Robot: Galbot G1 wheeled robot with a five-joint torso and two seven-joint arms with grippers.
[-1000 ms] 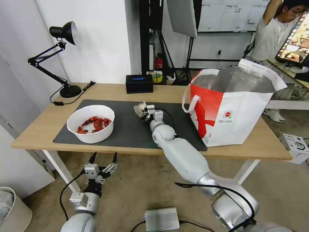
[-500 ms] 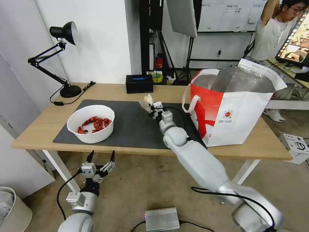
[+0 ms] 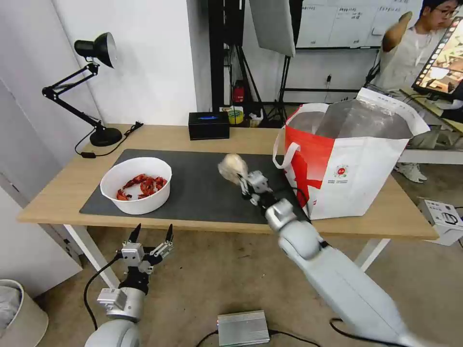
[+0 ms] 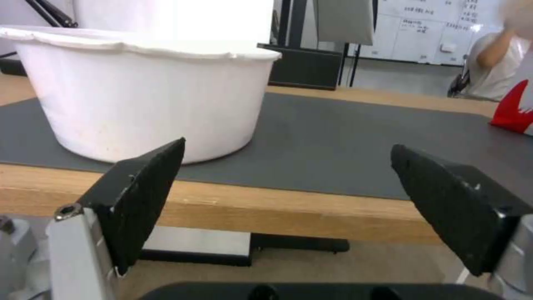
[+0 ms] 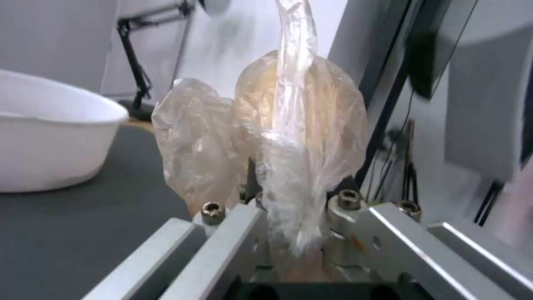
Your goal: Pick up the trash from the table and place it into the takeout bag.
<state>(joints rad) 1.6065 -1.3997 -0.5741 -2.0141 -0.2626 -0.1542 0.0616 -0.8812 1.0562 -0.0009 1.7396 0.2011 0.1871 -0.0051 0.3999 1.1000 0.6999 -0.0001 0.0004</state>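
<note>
Clear bag pinched in right claw above mat, between bowl and takeout bag; left claw wide.

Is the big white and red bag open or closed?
Open. The takeout bag stands upright on the table, its top spread wide so the silver lining shows.

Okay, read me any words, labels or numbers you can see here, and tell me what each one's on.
No text can be quoted.
Takeout bag: small round red logo with a line of print under it, too small to read.
Whiteboard behind: handwriting, too blurred to read.
White box on the floor: dark markings, unreadable.
</note>
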